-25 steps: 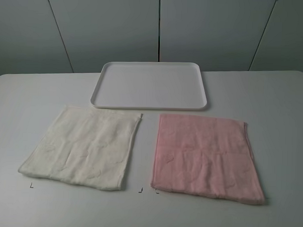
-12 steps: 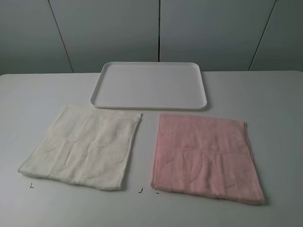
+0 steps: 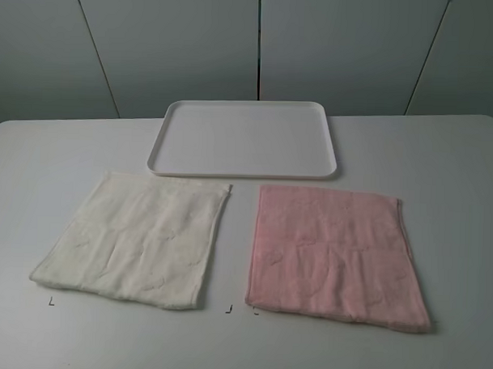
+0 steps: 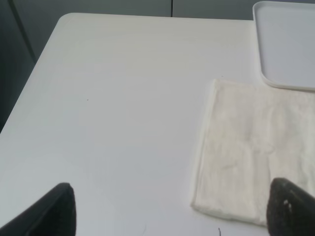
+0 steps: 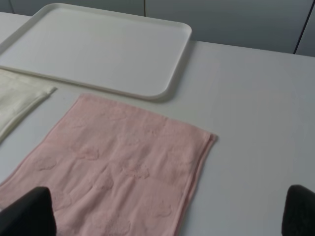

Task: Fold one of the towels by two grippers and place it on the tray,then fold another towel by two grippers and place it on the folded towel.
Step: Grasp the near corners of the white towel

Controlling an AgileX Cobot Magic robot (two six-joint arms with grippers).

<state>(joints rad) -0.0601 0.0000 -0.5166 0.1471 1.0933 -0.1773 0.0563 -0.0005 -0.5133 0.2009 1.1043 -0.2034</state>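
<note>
Left claw [image 4: 174,211] and right claw [image 5: 165,211] gape apart, empty; uneven corner pinches on the cream towel [image 3: 139,241] could skew the fold.

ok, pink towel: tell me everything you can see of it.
The pink towel is a terry-looking cloth with a faint raised pattern and a hem band along its right edge. It lies spread flat and creased on the white table, right of the cream towel and in front of the tray, clear of both. Only the table touches it.
</note>
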